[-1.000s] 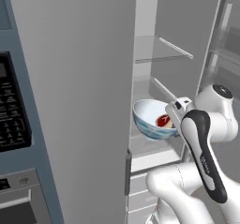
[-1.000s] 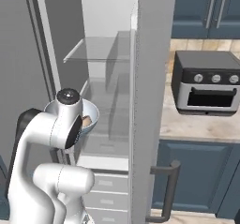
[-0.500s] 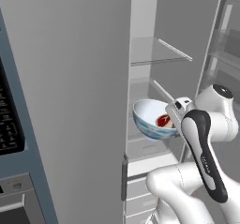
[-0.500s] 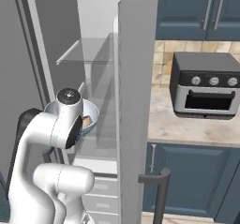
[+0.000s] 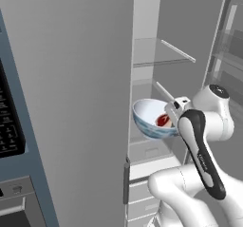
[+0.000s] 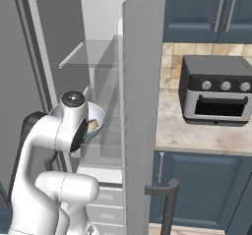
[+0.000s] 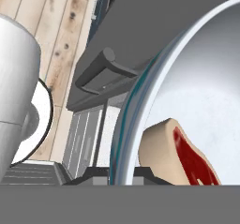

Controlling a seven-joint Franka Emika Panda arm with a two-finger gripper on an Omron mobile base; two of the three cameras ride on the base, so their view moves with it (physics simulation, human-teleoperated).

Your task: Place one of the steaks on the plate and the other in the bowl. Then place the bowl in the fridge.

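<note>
The fridge (image 5: pixel 71 102) stands with its doors swung open, its left door filling the left of the left base view. Right of that door, in front of the open compartment and below the glass shelf (image 5: pixel 161 55), the gripper (image 5: pixel 174 113) is clamped on the near rim of the bowl (image 5: pixel 149 119), holding it tilted in the air. One steak (image 5: pixel 163 120) lies inside the bowl. Further right, past the fridge's right door, a toaster oven (image 6: pixel 216 96) sits on the counter (image 6: pixel 197 135).
</note>
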